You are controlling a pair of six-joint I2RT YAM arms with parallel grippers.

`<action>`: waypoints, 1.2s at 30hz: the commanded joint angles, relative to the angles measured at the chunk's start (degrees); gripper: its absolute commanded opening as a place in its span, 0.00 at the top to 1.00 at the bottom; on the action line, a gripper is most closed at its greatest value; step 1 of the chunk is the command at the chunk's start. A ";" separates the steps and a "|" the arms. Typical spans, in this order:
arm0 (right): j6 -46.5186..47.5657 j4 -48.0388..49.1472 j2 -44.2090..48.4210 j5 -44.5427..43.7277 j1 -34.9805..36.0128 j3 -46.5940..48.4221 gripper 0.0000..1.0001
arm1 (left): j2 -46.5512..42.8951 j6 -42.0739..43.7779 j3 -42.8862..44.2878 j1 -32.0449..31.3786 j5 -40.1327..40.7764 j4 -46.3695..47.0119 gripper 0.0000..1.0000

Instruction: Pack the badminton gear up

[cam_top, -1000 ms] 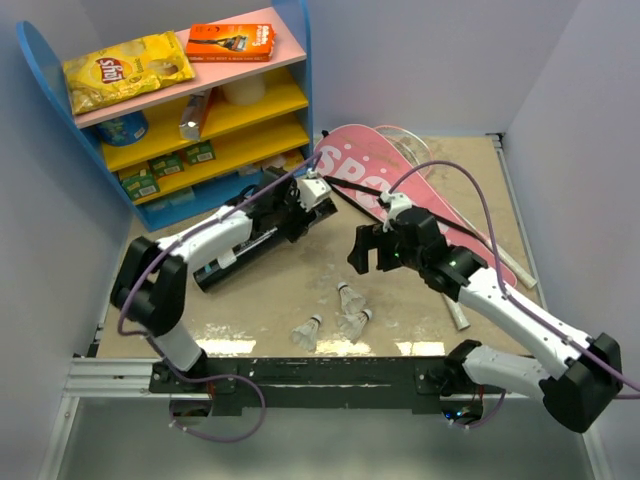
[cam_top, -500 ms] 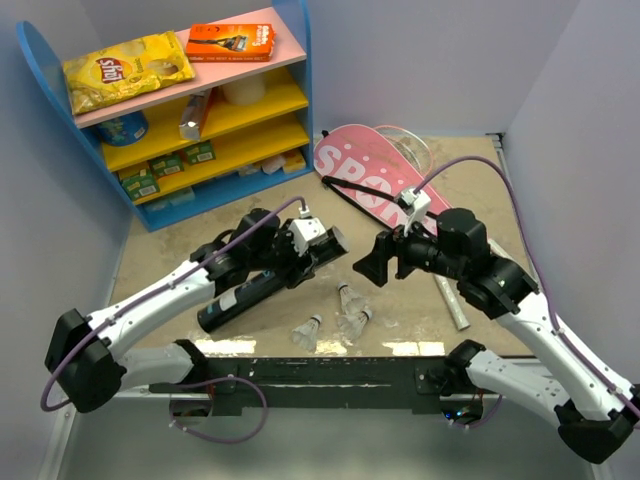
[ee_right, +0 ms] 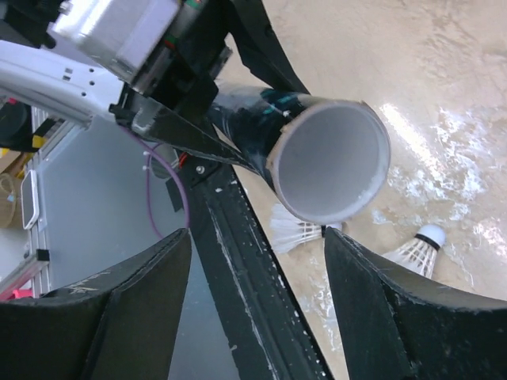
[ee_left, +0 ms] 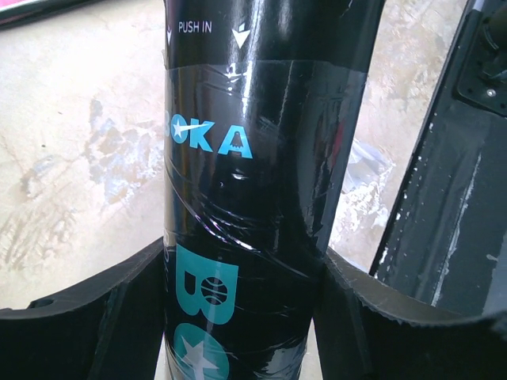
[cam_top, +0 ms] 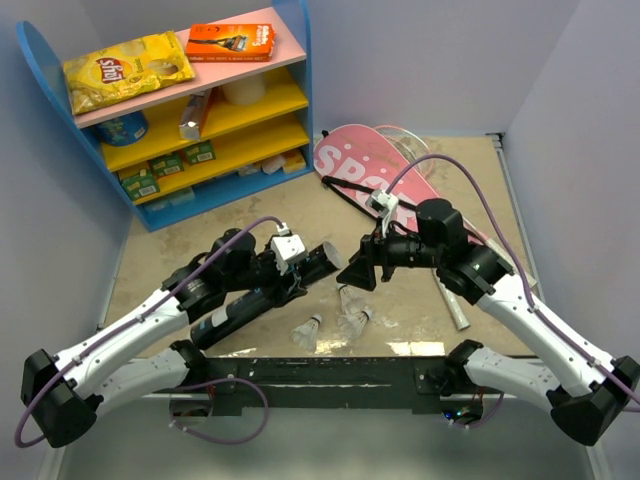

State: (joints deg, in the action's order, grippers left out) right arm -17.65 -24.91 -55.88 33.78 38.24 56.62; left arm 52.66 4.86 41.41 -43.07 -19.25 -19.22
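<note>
My left gripper [cam_top: 292, 274] is shut on the long black tube [cam_top: 255, 296] near its open end, which is raised and points right. In the left wrist view the tube [ee_left: 253, 158] fills the gap between the fingers of the left gripper [ee_left: 242, 265]. My right gripper [cam_top: 358, 272] is open and empty, and faces the tube's open mouth [ee_right: 333, 158] from close by. Three white shuttlecocks [cam_top: 308, 330] [cam_top: 345, 298] [cam_top: 356, 322] lie on the table below; two of them [ee_right: 297, 229] [ee_right: 416, 249] show in the right wrist view. The pink SPORT cover [cam_top: 365, 165] lies at the back, with the racket's pale shaft [cam_top: 452, 303] to the right.
A blue shelf unit [cam_top: 215, 125] stands at the back left with a yellow chip bag [cam_top: 125, 70] and an orange box [cam_top: 230, 42] on top. A black rail [cam_top: 320, 368] runs along the table's front edge. Walls close in on both sides.
My left arm has drawn the tube toward the front and raised its open end. My right gripper has swung left toward the tube's mouth, still open.
</note>
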 commanded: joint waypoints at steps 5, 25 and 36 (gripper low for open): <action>0.07 3.55 -2.57 4.45 0.43 3.32 0.37 | 0.51 -2.75 -0.80 -0.96 -2.73 3.05 0.99; -1.07 9.00 -7.84 7.44 3.07 1.13 0.90 | -0.90 -2.75 -1.59 -1.58 -3.78 3.67 0.99; -2.56 12.07 -4.77 10.34 3.25 -1.95 1.00 | -4.14 -3.11 -2.03 -1.67 -4.48 3.93 0.98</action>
State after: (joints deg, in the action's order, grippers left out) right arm -18.90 -16.60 -63.22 39.13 40.27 55.64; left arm 50.70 3.49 39.22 -44.40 -21.96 -20.71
